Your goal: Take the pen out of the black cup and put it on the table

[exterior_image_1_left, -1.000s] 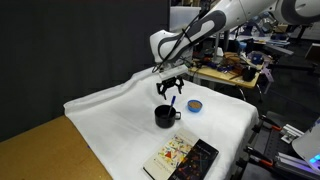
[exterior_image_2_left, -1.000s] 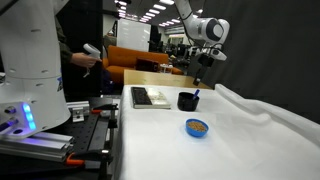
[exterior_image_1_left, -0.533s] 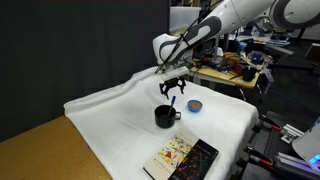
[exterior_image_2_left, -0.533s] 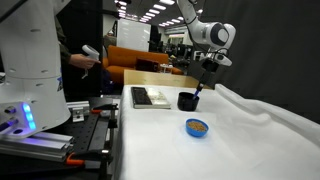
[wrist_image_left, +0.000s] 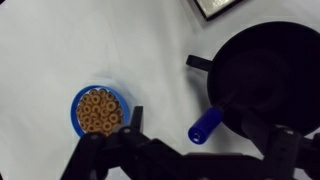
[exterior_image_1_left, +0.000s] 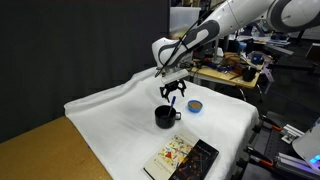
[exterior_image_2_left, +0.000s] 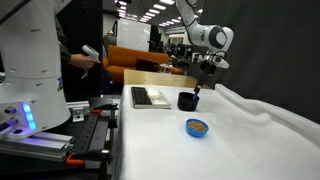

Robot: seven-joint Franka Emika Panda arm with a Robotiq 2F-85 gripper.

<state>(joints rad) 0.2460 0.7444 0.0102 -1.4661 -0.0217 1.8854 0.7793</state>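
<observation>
The black cup (exterior_image_1_left: pixel 164 116) (exterior_image_2_left: pixel 187 101) stands on the white-draped table (exterior_image_1_left: pixel 110 115) (exterior_image_2_left: pixel 250 140). The blue pen (wrist_image_left: pixel 208 123) leans out over its rim, also visible as the pen (exterior_image_2_left: pixel 196 94) in an exterior view. My gripper (exterior_image_1_left: pixel 171 92) (exterior_image_2_left: pixel 204 74) hangs just above the cup, open and holding nothing. In the wrist view the gripper (wrist_image_left: pixel 210 135) has its fingers either side of the pen's tip, not touching it. The cup (wrist_image_left: pixel 265 70) fills the right side there, and its inside is too dark to see.
A small blue bowl with orange contents (exterior_image_1_left: pixel 194 104) (exterior_image_2_left: pixel 197 127) (wrist_image_left: pixel 98 110) lies on the cloth close to the cup. A black-edged book with a colourful cover (exterior_image_1_left: pixel 182 158) (exterior_image_2_left: pixel 152 97) lies flat near the table edge. Bare tan wood (exterior_image_1_left: pixel 40 150) shows at one end.
The gripper has shifted slightly sideways and down over the cup. Its jaws stayed open, and the pen and cup have not moved.
</observation>
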